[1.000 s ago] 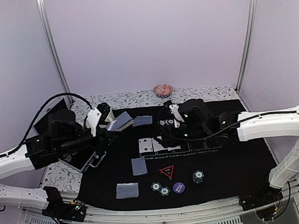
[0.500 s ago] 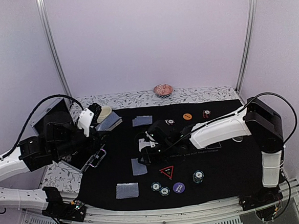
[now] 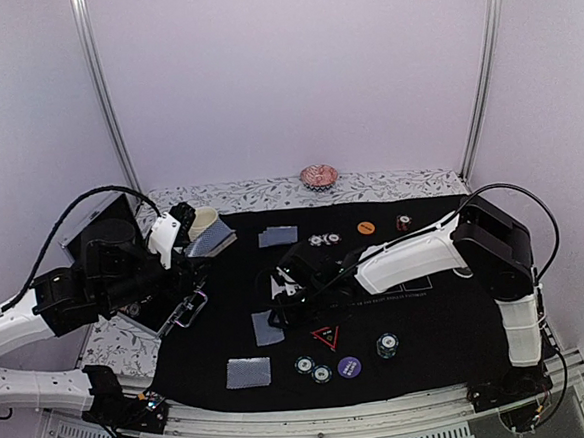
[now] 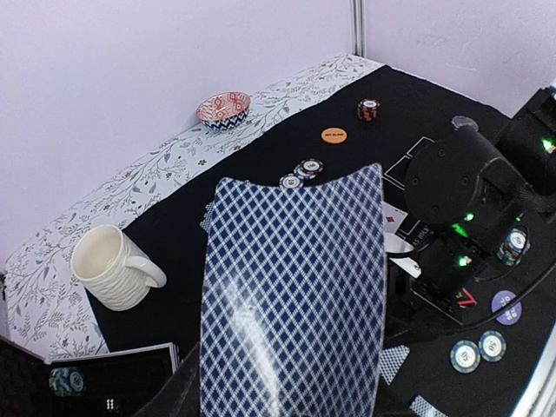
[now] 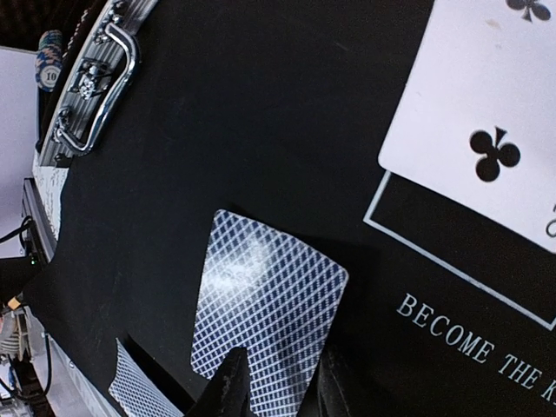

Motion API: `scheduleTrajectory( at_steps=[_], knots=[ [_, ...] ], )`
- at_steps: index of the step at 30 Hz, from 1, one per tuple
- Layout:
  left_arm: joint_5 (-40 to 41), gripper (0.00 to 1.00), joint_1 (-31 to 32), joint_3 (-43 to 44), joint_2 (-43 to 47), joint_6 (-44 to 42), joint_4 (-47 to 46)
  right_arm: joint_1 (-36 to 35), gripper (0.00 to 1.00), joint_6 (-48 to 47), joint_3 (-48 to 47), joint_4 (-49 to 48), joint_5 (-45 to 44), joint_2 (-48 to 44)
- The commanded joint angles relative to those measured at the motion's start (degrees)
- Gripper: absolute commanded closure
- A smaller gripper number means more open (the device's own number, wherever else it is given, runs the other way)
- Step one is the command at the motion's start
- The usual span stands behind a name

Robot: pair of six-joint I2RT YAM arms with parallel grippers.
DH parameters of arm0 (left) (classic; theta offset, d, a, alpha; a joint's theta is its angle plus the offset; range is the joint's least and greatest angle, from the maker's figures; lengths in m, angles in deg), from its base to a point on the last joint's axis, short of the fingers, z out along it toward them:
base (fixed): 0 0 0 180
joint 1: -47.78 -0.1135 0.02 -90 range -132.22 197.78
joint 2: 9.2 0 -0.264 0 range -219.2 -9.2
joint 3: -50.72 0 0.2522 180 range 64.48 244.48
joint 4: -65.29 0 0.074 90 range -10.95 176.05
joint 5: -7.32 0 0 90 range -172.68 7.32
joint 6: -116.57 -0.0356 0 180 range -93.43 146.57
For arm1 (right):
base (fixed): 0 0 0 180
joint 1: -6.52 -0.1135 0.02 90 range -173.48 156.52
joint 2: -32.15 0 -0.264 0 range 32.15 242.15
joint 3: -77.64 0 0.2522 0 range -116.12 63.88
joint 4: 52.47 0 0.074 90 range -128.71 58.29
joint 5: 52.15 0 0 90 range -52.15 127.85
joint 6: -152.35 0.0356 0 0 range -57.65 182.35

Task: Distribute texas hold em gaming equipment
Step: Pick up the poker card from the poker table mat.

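Right pincer [image 5: 282,387] swung left – narrow over lattice-backed card [image 5: 265,300], left pincer [image 3: 202,249] gripping bowed card [image 4: 295,287]

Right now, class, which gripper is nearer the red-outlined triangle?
Right. The right gripper is over the face-down card just left of the triangle; the left gripper, holding a deck of cards, is far off beside the cream mug.

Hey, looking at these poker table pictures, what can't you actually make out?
Left pincer: left wrist view, hidden behind the blue-backed card it holds.
Right pincer: right wrist view, cut off by the bottom edge; grip on the face-down card unclear.
Clubs card: rank cut off by the right wrist frame's edge.
Poker chips: top view, values too small.
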Motion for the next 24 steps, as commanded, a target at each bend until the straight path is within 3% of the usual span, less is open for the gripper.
scheduleTrajectory(
  at_steps=[1,4,11,16,24],
  knots=[
    [-0.2,0.57,-0.7,0.8,1.0,-1.0,0.3,0.3,0.79,0.5,-0.8,-0.4,0.8,1.6],
    [-0.3,0.57,-0.7,0.9,0.9,-1.1,0.5,0.4,0.97,0.7,-0.4,-1.1,1.3,1.4],
    [-0.2,0.57,-0.7,1.0,0.9,-1.3,1.5,1.5,0.98,0.2,1.5,-6.4,7.8,-3.0],
    [-0.8,0.58,-0.7,1.2,1.2,-1.6,2.6,5.7,0.98,1.4,7.6,-11.8,11.8,-12.4],
    [-3.9,0.58,-0.6,3.2,1.0,-4.0,5.5,20.0,0.98,-2.8,23.1,-6.7,7.6,-31.2]
  ],
)
